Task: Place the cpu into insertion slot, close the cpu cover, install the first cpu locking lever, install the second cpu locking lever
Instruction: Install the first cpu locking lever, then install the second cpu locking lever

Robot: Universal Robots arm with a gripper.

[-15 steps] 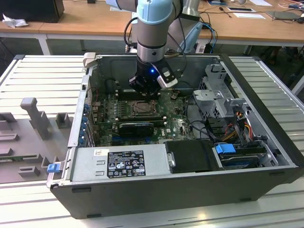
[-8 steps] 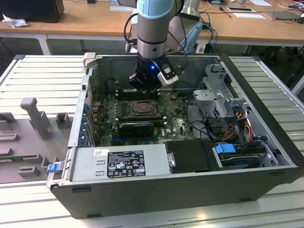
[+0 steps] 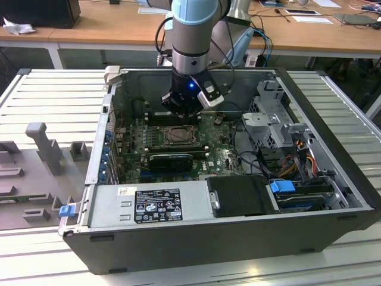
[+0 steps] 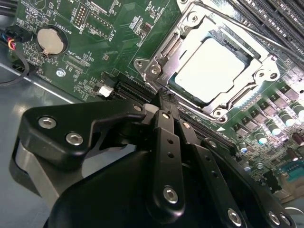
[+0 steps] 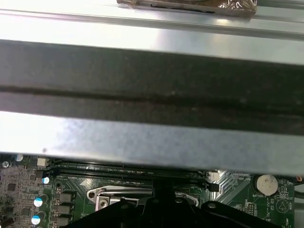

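While cpu (image 4: 212,70) sits seated, pincer (image 4: 164,99) beside

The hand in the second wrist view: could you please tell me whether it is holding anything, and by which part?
Nothing is held. The black hand is shut with nothing between its fingers, near the square silvery metal cover lying over the silvery-grey square chip.

A silvery, ribbed metal workbench (image 3: 47,95) spans the exterior view from left to right. At centre frame, an open dark-grey computer case (image 3: 196,238) rests directly on it. In the left part of the frame, grey plastic fixture blocks (image 3: 44,146) stand on a flat grey plate on the bench, apart from the case.
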